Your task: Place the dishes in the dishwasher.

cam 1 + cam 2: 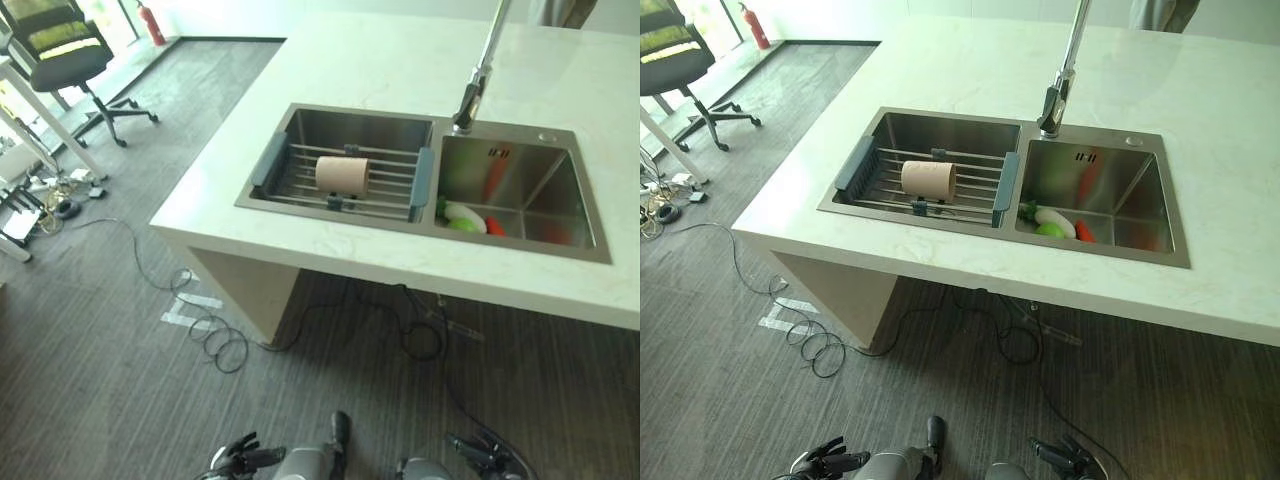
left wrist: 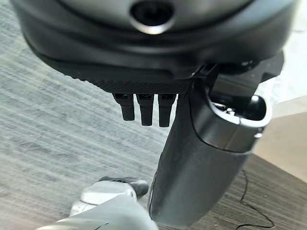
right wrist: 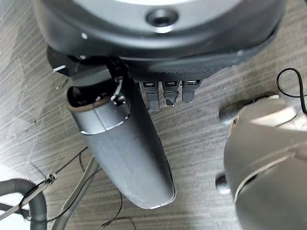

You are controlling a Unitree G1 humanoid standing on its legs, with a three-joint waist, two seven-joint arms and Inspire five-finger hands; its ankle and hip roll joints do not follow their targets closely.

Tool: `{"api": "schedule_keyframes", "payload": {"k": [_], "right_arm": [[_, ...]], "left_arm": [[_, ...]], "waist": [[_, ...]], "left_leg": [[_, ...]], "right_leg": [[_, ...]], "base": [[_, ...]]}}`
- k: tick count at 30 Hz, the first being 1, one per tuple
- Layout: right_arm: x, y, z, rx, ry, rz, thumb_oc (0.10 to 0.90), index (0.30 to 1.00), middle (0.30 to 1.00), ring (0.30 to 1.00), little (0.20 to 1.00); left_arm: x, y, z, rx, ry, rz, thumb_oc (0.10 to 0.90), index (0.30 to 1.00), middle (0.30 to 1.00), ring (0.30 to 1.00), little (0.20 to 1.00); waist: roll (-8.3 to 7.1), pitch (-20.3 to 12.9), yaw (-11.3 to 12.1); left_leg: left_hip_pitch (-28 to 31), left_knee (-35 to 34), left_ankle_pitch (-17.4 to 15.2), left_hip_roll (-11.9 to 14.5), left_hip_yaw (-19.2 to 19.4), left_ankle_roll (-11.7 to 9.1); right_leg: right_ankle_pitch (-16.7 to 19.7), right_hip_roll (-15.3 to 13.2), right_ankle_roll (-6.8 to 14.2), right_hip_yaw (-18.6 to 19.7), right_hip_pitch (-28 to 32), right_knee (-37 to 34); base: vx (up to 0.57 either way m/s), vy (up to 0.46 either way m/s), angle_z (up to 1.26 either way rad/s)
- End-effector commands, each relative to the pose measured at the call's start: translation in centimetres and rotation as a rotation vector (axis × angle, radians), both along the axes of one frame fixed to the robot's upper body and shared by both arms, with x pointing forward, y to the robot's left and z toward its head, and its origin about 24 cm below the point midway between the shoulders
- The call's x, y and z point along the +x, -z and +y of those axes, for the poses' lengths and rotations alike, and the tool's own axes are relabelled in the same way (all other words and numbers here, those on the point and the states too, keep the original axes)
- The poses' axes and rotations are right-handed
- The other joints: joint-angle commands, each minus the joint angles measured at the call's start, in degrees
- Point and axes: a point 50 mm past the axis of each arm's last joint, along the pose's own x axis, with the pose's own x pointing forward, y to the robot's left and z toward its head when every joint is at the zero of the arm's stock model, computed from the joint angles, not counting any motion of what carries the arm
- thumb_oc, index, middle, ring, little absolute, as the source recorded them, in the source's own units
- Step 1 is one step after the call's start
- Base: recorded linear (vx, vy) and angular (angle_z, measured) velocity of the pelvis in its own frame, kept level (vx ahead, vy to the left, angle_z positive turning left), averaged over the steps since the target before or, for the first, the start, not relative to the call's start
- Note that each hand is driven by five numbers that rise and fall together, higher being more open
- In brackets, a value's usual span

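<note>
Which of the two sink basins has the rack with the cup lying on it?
The left basin: a wire rack spans it, with the tan cup lying sideways on top. The right basin holds colourful vegetables.

**Sink ahead of both hands, a cup and vegetables in its two basins**

Your left hand [image 1: 240, 458] and right hand [image 1: 480, 452] hang low over the floor [image 1: 100, 380], well apart from the counter [image 1: 400, 60] ahead of them. A double sink [image 1: 585, 250] is set into that counter. In the basin ahead of your left hand a rack [image 1: 300, 175] spans the opening, with a cup [image 1: 342, 174] lying on its side on it. The basin ahead of your right hand holds vegetables [image 1: 466, 218] at its near left corner. The faucet [image 1: 478, 80] rises behind the divide between the basins. An office chair [image 1: 70, 50] stands far off to the left.
</note>
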Motion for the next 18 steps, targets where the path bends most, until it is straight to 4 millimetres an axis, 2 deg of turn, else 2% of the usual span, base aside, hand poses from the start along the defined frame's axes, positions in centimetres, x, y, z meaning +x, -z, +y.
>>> {"api": "schedule_keyframes", "payload": {"k": [1,2,3,5,7,11,12,15,18], "right_arm": [[1.3,-1.3,-2.2,-0.075,0.035,-0.085,0.8,0.9,0.9,0.9,0.9],[1.6,-1.3,-1.9,-0.074,0.027,-0.091,0.8,0.9,0.9,0.9,0.9],[1.6,-1.3,-1.9,-0.076,0.021,-0.092,0.8,0.9,0.9,0.9,0.9],[1.8,-1.5,-1.9,-0.094,-0.029,-0.095,0.8,0.9,0.9,0.9,0.9],[1.8,-1.5,-1.9,-0.093,-0.049,-0.094,0.8,0.9,0.9,0.9,0.9],[1.7,-1.4,-2.0,-0.087,-0.034,-0.082,0.8,0.9,0.9,0.9,0.9],[1.9,-1.4,-2.0,-0.083,-0.036,-0.073,0.8,0.9,0.9,0.9,0.9],[1.8,-1.3,-1.9,-0.082,-0.052,-0.055,0.8,0.9,0.9,0.9,0.9],[1.1,-0.9,-1.7,-0.063,-0.032,-0.021,0.8,0.9,0.9,0.9,0.9]], "left_arm": [[-1.2,0.2,0.2,0.004,-0.014,0.006,0.8,0.9,0.9,0.9,0.9],[-0.9,0.1,0.1,0.001,0.004,-0.005,0.8,0.9,0.9,0.9,0.9],[-0.8,0.1,0.1,0.001,0.011,-0.005,0.8,0.9,0.9,0.9,0.9],[-0.5,0.1,-0.1,0.0,0.007,-0.006,0.8,0.9,0.9,0.9,0.9],[-0.6,0.2,-0.3,-0.007,0.007,0.003,0.8,0.9,0.9,0.9,0.9],[-0.9,0.3,-0.4,-0.016,0.011,0.013,0.8,0.9,0.9,0.9,0.9],[-1.1,0.3,-0.5,-0.015,0.012,0.024,0.8,0.9,0.9,0.9,0.9],[-1.6,0.5,-0.5,-0.016,-0.01,0.041,0.8,0.9,0.9,0.9,0.9],[-1.9,0.6,-0.6,-0.035,-0.042,0.04,0.8,0.9,0.9,0.9,0.9]], "waist": [[2.0,-1.93,-0.17],[2.58,-1.7,-0.6],[2.59,-1.47,-0.78],[2.79,0.04,-1.47],[2.76,1.01,-1.65],[1.69,1.71,-1.95],[0.75,2.16,-2.41],[-0.49,2.06,-3.11],[-0.82,0.96,-3.36]], "left_leg": [[2.33,9.2,-15.27,3.07,0.04,-1.3],[3.28,9.2,-16.15,3.07,0.57,0.35],[3.57,9.2,-16.31,2.88,0.67,0.77],[4.66,9.2,-16.84,2.44,1.61,2.34],[5.72,9.2,-17.34,2.29,2.88,2.64],[7.36,9.2,-18.31,1.58,3.52,1.96],[8.77,9.2,-19.6,0.7,2.8,1.57],[10.61,9.2,-21.76,-0.74,2.06,1.65],[12.03,9.2,-21.7,-0.45,0.69,1.14]], "right_leg": [[3.25,1.33,2.28,-1.27,-2.94,-0.31],[6.74,2.4,2.63,-1.91,-1.34,-0.1],[7.45,2.43,2.86,-1.84,-1.95,1.45],[10.47,2.15,3.25,-2.26,-7.55,13.31],[12.5,0.64,2.85,-3.81,-10.52,15.64],[13.73,-0.21,3.27,-5.43,-10.95,6.25],[15.5,-0.43,4.12,-5.1,-11.45,-0.3],[17.28,-2.24,5.68,-3.02,-16.09,-0.31],[13.33,-0.14,4.54,-1.22,-14.51,-0.31]], "base": [[0.18,0.217,-0.12],[0.19,0.221,-0.22],[0.13,0.2,-0.27],[0.03,0.14,-0.31],[0.09,0.067,-0.45],[0.15,-0.092,-0.23],[0.21,-0.168,-0.14],[0.31,-0.228,0.01],[0.35,-0.277,0.04]]}}
